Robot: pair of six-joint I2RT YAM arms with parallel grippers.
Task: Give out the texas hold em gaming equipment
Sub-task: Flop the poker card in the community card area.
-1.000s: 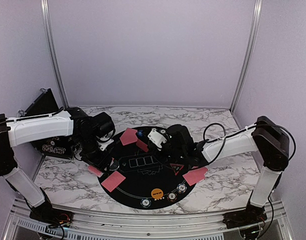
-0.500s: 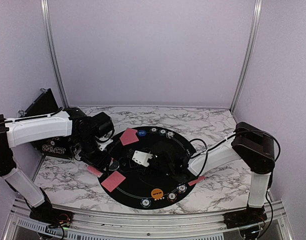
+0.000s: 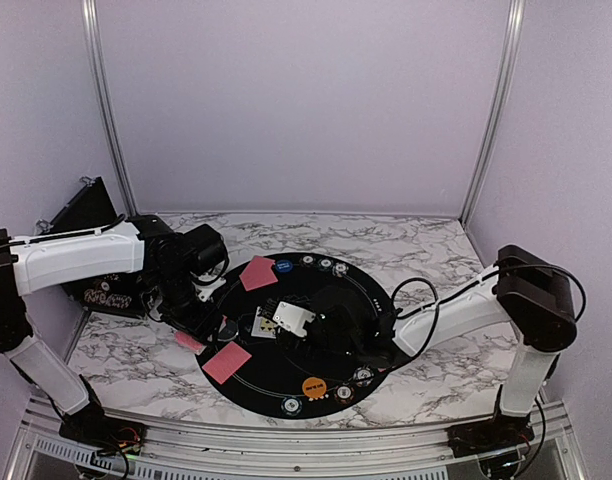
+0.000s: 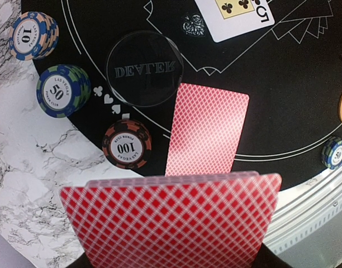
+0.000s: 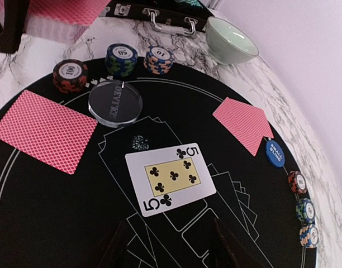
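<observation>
Red-backed deck [image 4: 171,218] clamped in left pincer [image 4: 174,262]; right pincer [image 5: 172,248] parted, arm stretched low over black mat [image 5: 42,223].

Bare mat [image 5: 48,223] rings the five of clubs [image 5: 171,180]; dealer disc [image 5: 115,101] and chip stacks [image 5: 122,59] crowd beyond.

Table [image 3: 436,250]: white marble, grey veining.
Mat [image 3: 261,385]: large, round, black; flat on the table, centre.
Bowl [image 5: 229,44]: pale green; just beyond the mat.
Case [image 5: 154,15]: black, open; beside the bowl.

Clear disc [image 4: 144,68] says DEALER, chips [image 4: 62,90] read 10, 50, 100, face-up card [image 5: 170,177] shows 5, blue disc [image 5: 275,154] SMALL BLIND.
</observation>
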